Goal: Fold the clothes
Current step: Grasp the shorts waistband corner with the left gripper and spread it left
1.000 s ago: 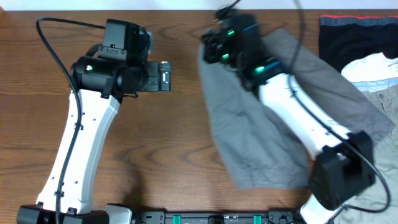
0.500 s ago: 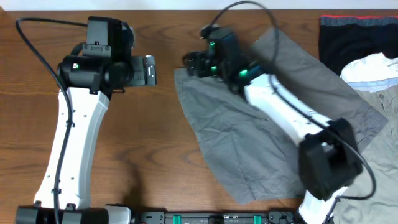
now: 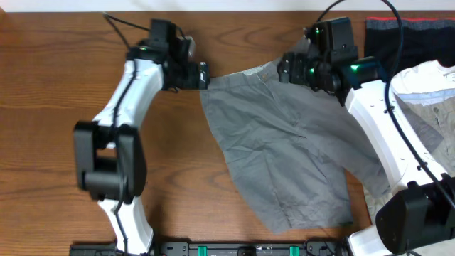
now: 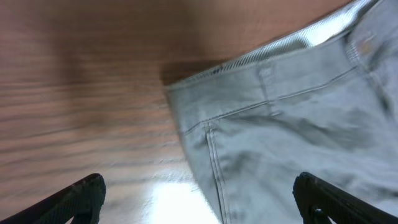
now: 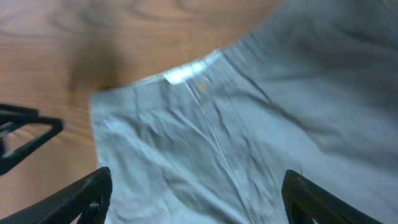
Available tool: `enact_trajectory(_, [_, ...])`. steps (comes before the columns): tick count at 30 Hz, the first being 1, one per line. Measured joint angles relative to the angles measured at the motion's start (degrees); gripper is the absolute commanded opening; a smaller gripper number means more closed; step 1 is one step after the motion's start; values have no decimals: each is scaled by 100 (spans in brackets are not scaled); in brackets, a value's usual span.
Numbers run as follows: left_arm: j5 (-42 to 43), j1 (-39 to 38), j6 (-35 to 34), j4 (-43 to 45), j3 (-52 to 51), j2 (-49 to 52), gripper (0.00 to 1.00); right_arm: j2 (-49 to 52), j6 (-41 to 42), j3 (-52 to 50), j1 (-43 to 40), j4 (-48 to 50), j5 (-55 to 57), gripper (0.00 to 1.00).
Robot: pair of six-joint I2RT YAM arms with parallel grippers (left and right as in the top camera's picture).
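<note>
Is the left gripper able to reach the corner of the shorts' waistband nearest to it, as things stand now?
Probably yes. The left gripper is open and sits right beside that corner of the shorts, with nothing lying between them. The right gripper is apart, further along the waistband.

A brown wooden table with visible grain (image 3: 50,107) fills the overhead view. At its top right lies a black fabric garment with a thin red edge (image 3: 426,43). Just below it sits a bunched pair of pale beige-khaki trousers (image 3: 441,114), their whiter fold (image 3: 426,75) overlapping the black cloth.
</note>
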Motion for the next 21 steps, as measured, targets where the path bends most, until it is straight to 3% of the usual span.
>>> enact_trajectory(5, [87, -125, 7, 343, -7, 525, 99, 0, -173, 0, -52, -258, -4, 86])
enact_trajectory(7, [87, -153, -2, 468, -7, 651, 88, 0, -243, 0, -52, -284, -9, 86])
enact_trajectory(10, [92, -188, 9, 619, -7, 833, 57, 0, -302, 0, -52, -363, -7, 86])
enact_trajectory(14, [-31, -190, -7, 680, -7, 892, 6, 0, -330, 0, -52, -426, -7, 86])
enact_trajectory(18, [-579, -179, -101, 490, -4, 901, 6, 0, -345, 0, -52, -433, 22, 86])
enact_trajectory(21, [-1373, -149, -577, -70, 55, 861, 6, 0, -345, 0, -52, -468, 63, 87])
